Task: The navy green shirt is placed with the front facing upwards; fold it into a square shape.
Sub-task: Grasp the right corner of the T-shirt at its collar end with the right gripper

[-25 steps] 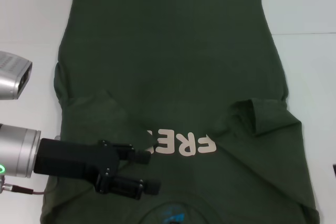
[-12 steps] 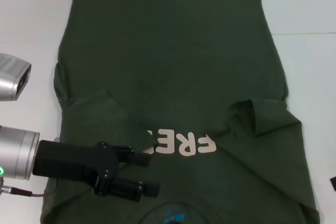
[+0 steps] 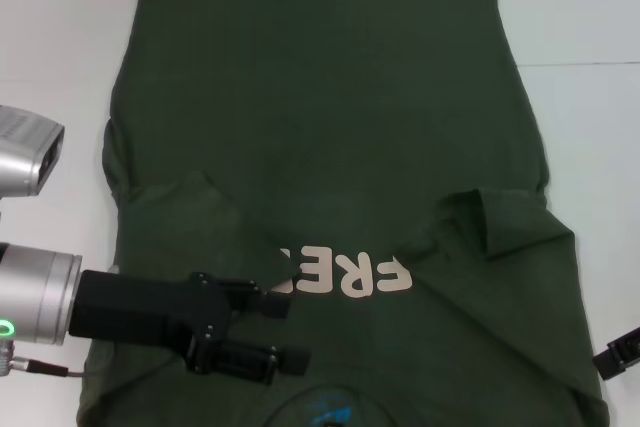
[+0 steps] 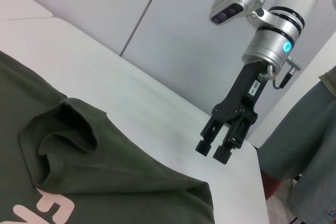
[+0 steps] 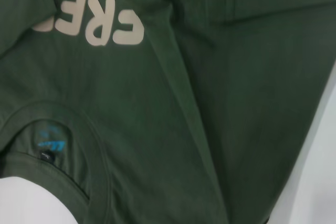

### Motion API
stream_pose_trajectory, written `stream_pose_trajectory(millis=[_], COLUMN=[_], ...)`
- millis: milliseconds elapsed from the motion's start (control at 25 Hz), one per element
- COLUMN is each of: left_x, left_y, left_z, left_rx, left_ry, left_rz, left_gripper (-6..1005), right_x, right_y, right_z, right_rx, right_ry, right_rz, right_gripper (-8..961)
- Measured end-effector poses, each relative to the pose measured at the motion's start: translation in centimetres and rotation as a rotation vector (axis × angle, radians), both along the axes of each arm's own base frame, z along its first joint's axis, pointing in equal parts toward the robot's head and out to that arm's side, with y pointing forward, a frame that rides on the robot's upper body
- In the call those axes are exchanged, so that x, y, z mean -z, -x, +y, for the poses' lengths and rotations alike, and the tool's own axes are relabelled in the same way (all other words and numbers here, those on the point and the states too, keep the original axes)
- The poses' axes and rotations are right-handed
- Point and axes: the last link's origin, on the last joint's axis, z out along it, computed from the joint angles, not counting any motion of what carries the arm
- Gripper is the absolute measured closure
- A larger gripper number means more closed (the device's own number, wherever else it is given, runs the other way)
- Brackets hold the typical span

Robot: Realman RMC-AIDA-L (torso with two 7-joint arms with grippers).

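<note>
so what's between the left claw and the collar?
Nothing but green fabric of the shirt: in the head view the left claw hangs over it just beside the collar.

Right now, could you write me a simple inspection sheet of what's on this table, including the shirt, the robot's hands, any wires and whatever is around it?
Surface: white table, bare around the cloth.
Job's things: dark olive-green cotton T-shirt lying front up, both sleeves folded inward, pale lettering partly covered, collar nearest the robot.
Clutter: nothing seen.
Grippers: left gripper open, over the shirt's left shoulder area; right gripper open, above the bare table just off the shirt's right edge.
Cables: thin cable at the left wrist.
Surroundings: pale wall panels; a person's clothing beside the table.
</note>
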Motion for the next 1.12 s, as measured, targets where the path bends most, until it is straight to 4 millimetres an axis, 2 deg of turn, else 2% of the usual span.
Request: stream_pose_trajectory(millis=[440, 1040, 1120], left_x=[0.1, 0.2, 0.2], left_y=[-0.1, -0.1, -0.1], left_z=[0.2, 0.2, 0.2], left_rx=[0.001, -0.002, -0.002], left_ry=[-0.007, -0.011, -0.011], left_rz=[0.004, 0.003, 0.003], left_gripper=[123, 131, 133], right_x=[3.2, 5.1, 5.1], right_y=[0.1, 0.3, 0.3], right_z=[0.6, 0.7, 0.7], right_rx=[-0.007, -0.028, -0.029], right_ry=[0.098, 0.152, 0.155], right_rz=[-0.049, -0.11, -0.111], right_gripper=[133, 145, 202])
